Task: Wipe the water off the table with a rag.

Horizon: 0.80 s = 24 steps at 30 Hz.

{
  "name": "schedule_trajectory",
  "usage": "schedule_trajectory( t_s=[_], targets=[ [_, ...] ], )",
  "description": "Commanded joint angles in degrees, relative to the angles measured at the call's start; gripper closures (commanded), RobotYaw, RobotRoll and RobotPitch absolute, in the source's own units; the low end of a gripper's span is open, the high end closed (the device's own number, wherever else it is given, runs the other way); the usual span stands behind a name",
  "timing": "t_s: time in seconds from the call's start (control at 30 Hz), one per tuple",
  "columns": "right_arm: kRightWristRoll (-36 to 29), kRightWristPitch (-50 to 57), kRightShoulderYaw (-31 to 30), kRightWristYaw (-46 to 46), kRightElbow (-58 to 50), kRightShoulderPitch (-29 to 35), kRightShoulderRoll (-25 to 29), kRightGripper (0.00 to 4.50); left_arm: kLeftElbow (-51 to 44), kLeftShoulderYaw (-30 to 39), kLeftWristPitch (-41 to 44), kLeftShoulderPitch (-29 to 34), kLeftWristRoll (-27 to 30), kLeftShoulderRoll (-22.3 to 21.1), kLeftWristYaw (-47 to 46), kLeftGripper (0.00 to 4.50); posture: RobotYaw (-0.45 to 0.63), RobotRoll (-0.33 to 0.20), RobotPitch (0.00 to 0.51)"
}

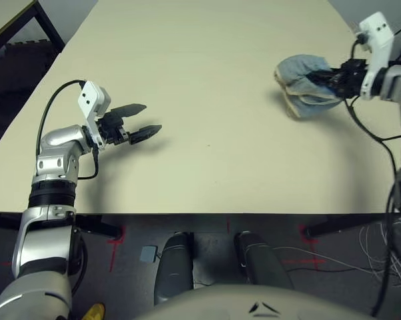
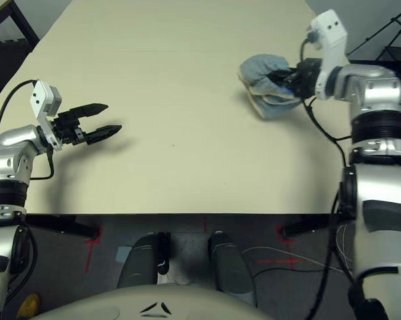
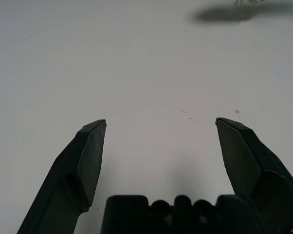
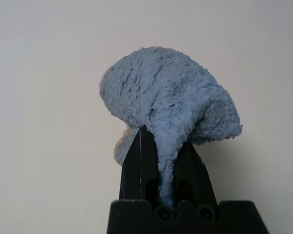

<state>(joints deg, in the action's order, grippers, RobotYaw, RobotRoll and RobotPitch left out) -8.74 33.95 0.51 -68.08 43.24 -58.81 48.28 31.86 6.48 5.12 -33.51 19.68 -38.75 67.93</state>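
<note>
Above the table (image 1: 207,80), right claw (image 4: 161,156) pinches the rag (image 4: 166,97); left claw (image 1: 144,120) gapes.

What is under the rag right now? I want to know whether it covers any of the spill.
The rag is bunched in the right gripper over bare table. Whatever lies directly beneath is not covered. A few tiny droplets show near the left gripper.

Illumination is even, diffuse and overhead. The counter (image 1: 214,80) reads bright without glare. Soft shadows fall beneath the left claw (image 1: 146,119) and the rag (image 1: 304,85). Head views bow slightly at frame edges. Left wrist view: near fingers (image 3: 90,156) are soft-focused.
</note>
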Motion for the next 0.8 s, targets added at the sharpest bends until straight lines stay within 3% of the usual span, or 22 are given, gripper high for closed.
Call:
schedule_trajectory(
  t_s=[0.03, 0.3, 0.53, 0.8],
  targets=[
    [0.85, 1.23, -1.90, -3.56, -0.29, 2.15, 2.33, 4.50, 0.46, -0.35, -0.57, -0.41, -0.81, 0.21, 0.26, 0.00, -0.14, 0.000, 0.107],
    [2.22, -0.17, -3.10, -3.18, 3.71, 4.08, 0.31, 4.50, -1.14, 0.14, -0.15, 0.91, -0.37, -0.30, 0.09, 0.00, -0.11, 0.000, 0.103],
    [8.38, -16.77, -2.50, 13.48, 18.58, 3.42, -2.86, 4.50, -2.38, 0.96, 0.27, 1.80, -0.13, -1.34, -0.30, 0.00, -0.09, 0.000, 0.104],
    [10.43, -25.06, -1.70, 21.01, 25.89, 2.18, -4.61, 4.50, -4.99, 1.91, 1.51, 3.53, 0.19, -2.04, -0.79, 0.00, -0.07, 0.000, 0.099]
  ],
)
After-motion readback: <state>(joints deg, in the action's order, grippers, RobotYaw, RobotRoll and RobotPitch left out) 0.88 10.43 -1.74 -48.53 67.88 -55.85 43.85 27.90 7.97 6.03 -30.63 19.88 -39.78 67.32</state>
